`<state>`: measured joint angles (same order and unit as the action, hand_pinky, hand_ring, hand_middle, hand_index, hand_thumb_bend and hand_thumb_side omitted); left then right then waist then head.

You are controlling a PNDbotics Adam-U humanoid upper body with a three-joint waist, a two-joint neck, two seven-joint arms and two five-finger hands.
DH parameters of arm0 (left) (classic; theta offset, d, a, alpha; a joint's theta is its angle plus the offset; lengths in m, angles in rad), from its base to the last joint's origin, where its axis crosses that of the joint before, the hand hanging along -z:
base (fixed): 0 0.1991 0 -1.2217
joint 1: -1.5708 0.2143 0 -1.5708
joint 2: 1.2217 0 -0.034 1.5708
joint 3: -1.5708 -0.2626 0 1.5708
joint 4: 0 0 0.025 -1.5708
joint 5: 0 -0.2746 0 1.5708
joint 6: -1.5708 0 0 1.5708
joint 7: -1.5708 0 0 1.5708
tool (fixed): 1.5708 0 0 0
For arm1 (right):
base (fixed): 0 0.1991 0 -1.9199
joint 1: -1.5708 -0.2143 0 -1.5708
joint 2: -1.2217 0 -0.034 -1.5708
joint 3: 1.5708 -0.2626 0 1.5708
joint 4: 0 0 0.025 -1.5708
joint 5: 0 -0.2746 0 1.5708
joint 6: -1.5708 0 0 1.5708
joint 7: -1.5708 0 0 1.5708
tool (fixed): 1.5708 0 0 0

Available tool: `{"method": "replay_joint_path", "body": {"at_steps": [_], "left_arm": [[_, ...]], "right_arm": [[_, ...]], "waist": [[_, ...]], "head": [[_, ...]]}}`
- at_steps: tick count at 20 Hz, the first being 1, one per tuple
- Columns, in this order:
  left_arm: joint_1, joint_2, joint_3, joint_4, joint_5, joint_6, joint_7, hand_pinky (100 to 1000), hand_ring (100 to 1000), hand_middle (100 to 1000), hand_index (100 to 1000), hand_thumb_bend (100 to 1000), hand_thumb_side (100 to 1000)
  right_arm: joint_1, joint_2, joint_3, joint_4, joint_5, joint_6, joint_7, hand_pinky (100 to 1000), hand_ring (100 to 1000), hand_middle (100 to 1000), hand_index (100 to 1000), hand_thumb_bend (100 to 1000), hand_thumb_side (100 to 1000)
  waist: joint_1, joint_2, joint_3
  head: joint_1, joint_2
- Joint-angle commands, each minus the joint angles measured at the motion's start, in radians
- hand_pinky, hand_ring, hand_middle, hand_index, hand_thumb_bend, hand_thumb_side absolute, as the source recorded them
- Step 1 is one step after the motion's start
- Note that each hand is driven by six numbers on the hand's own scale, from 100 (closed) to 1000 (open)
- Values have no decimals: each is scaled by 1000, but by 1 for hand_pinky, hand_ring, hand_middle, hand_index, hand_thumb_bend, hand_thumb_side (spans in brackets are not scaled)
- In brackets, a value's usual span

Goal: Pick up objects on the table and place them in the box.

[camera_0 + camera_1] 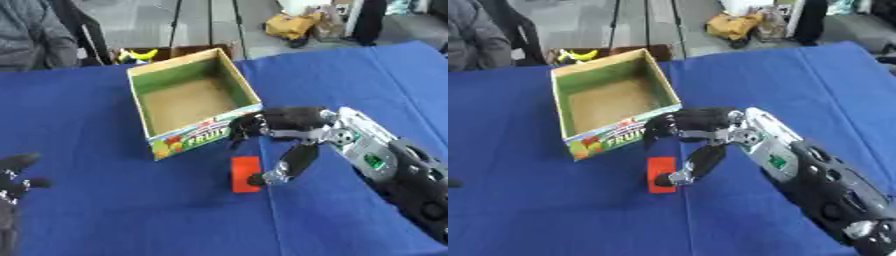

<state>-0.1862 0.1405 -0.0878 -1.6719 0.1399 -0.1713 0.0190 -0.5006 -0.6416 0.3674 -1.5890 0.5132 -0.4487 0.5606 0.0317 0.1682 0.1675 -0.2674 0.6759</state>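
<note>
A small red block (244, 172) lies flat on the blue tablecloth just in front of the box. The box (140, 80) is an open cardboard fruit carton with green inner walls and a brown floor, and nothing shows inside it. My right hand (284, 125) hovers over the block, fingers curved downward beside the box's front corner and the thumb (284, 167) reaching down to the block's right edge. Nothing is held between them. My left hand (13, 182) shows at the lower left edge, fingers relaxed and pointing to the right.
The blue tablecloth (122, 215) covers the whole table. Beyond the far edge are a person in a grey jacket (31, 32), a yellow toy (140, 55), and bags on the floor (293, 25).
</note>
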Motion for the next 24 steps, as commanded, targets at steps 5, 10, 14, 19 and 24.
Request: {"method": "replay_joint_path", "body": {"at_steps": [5, 10, 14, 19, 24], "left_arm": [[-6, 14, 1, -15, 2, 0, -3, 536, 807, 643, 672, 100, 1000], [-4, 13, 0, -15, 3, 0, -4, 535, 807, 642, 672, 100, 1000], [-3, 12, -1, -14, 4, 0, -5, 535, 806, 642, 672, 100, 1000], [-2, 12, -1, -14, 5, 0, -5, 535, 806, 642, 672, 100, 1000], [-3, 11, -1, -15, 5, 0, -5, 535, 805, 642, 672, 100, 1000]], "right_arm": [[-23, 18, 2, 80, 40, -2, 9, 726, 970, 830, 835, 430, 908], [-27, 31, 8, 134, 82, -21, -12, 727, 968, 830, 840, 439, 922], [-28, 39, 12, 163, 114, -38, -28, 727, 965, 829, 844, 444, 931], [-28, 45, 16, 177, 141, -55, -45, 723, 953, 816, 827, 403, 870], [-28, 45, 15, 180, 160, -57, -65, 711, 925, 775, 724, 187, 508]], "waist": [[6, -18, 8], [11, -18, 13], [13, -17, 14], [13, -17, 14], [12, -18, 14]], "head": [[-8, -4], [-13, -5], [-17, -5], [-19, -6], [-19, -8]]}}
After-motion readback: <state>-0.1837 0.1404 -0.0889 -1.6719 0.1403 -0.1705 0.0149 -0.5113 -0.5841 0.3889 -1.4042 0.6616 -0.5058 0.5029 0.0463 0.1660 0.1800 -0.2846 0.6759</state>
